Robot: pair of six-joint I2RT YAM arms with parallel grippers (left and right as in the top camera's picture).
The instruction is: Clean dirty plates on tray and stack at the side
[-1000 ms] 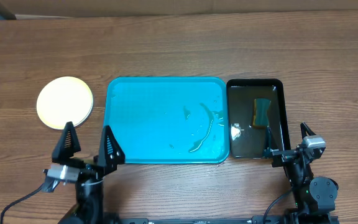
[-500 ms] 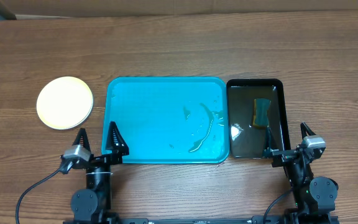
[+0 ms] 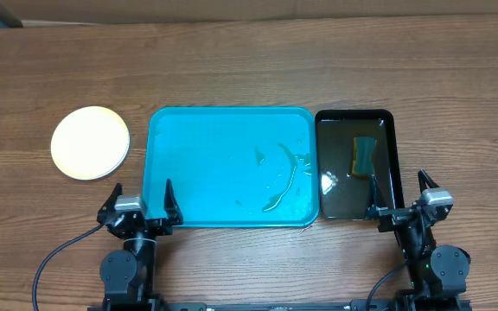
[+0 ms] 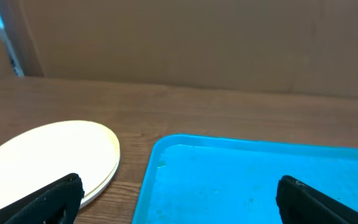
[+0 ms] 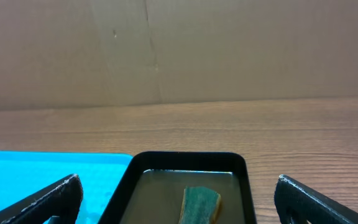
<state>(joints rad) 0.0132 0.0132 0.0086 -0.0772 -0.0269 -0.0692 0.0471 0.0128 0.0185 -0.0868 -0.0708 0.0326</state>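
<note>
Left end effector (image 3: pixel 140 199) has pulled back from beside the stack of round pale plates (image 3: pixel 90 142) to the near edge of the wooden bench (image 3: pixel 258 60), fingers spread, empty. Right end effector (image 3: pixel 400 203) parked, also spread. Rectangular turquoise plastic tray (image 3: pixel 197 147) holds only wet streaks (image 3: pixel 288 168); the stack sits left of it. Task looks done.

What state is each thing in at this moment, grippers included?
tray: no plates on it, wet streaks toward its right side.
plates: stacked on the table left of the tray, top one looks clean.
black tray: holds murky liquid.
sponge: lying in the black tray.
left gripper: open, empty.
right gripper: open, empty.
</note>
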